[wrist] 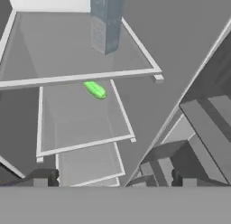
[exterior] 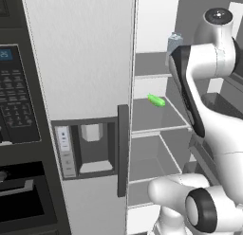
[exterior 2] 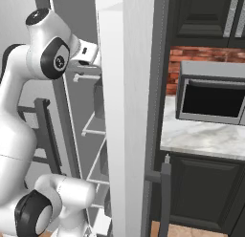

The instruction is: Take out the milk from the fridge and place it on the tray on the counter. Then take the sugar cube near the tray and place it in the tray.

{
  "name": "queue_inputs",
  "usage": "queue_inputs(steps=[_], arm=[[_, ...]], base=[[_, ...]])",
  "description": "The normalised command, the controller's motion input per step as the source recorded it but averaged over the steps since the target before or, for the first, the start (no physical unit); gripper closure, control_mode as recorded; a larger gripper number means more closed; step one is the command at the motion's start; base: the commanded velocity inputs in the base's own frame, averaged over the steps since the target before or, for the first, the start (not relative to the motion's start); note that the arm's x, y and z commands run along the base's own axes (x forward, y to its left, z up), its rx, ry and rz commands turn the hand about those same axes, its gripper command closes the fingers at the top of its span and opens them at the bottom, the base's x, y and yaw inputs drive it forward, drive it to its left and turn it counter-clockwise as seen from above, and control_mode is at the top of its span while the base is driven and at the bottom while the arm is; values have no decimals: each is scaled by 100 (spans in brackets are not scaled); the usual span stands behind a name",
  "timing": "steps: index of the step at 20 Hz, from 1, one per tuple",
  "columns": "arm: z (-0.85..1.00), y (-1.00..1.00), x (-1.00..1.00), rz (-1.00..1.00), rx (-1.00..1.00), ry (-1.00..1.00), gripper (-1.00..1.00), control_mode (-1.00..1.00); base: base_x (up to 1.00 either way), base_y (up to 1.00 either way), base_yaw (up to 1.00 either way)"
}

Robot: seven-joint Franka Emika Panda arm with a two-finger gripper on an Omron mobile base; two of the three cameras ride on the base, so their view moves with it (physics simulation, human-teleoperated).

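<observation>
While the tall light-grey fridge [exterior: 80,63] stood with its right compartment open, the small pale blue-grey milk carton [exterior: 174,42] with the gabled top sat upright on an upper white shelf [wrist: 67,47], toward the back and partly hidden behind the white arm [exterior: 209,87] in the left base view. In the hand view the carton [wrist: 104,22] rose at the top of the picture, and the small green item [wrist: 95,89] lay on the shelf one level below it, near that shelf's back. The two dark fingers [wrist: 47,177] stood wide apart at the bottom of that view, holding nothing and well short of the carton. The closed fridge door carried a dark vertical handle [exterior: 123,149] and a dispenser recess [exterior: 92,146]. To the left of the fridge was the black oven with a keypad [exterior: 16,101]. In the right base view, the white marble worktop [exterior 2: 201,135] with grey veining lay beyond the fridge's side, carrying a grey microwave [exterior 2: 210,95] above dark cabinets [exterior 2: 206,193].
</observation>
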Motion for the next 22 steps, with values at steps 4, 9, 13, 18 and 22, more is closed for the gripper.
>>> queue_inputs(steps=[4, 9, 13, 18, 22], arm=[[23, -20, 4, -12, 0, -8, -100, -100], [10, -1, 26, -7, 0, -4, -100, -100], [13, -6, 33, 0, 0, -3, -100, -100], [17, -13, 34, 0, 0, 0, -100, -100], [12, -12, 33, 0, 0, -5, -100, -100]], base=[[0, 0, 0], [0, 0, 0], [0, 0, 0], [0, 0, 0], [0, 0, 0]])
